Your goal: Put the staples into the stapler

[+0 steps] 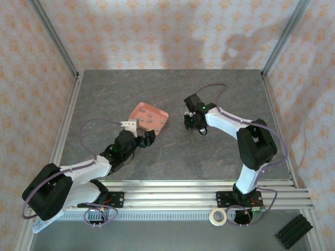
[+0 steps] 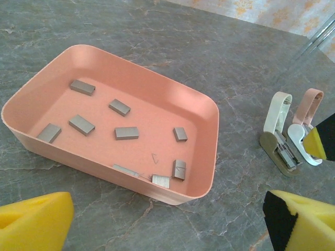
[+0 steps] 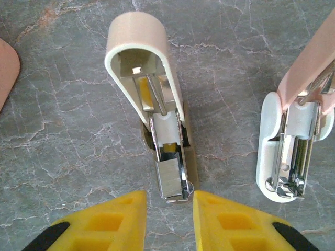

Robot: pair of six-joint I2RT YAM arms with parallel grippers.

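Note:
The salmon-pink tray (image 2: 201, 157) holds several grey staples (image 2: 126, 133), loose on its floor. The tray (image 1: 149, 117) lies left of centre on the table. My left gripper (image 2: 167, 225) hovers just short of the tray's near corner, wide open and empty. A cream stapler (image 3: 144, 68) lies with its lid swung open, and a strip of staples (image 3: 171, 180) sits at the front of its metal channel. My right gripper (image 3: 170, 219) is right in front of that end, its fingers (image 3: 104, 225) a little apart with nothing between them. The same stapler (image 2: 277, 136) lies right of the tray.
A second small stapler (image 3: 293, 146), pink and white, lies open just right of the cream one. A roll of tape (image 1: 218, 216) and a black block (image 1: 294, 230) rest off the table by the arm bases. Metal frame posts stand at the back corners.

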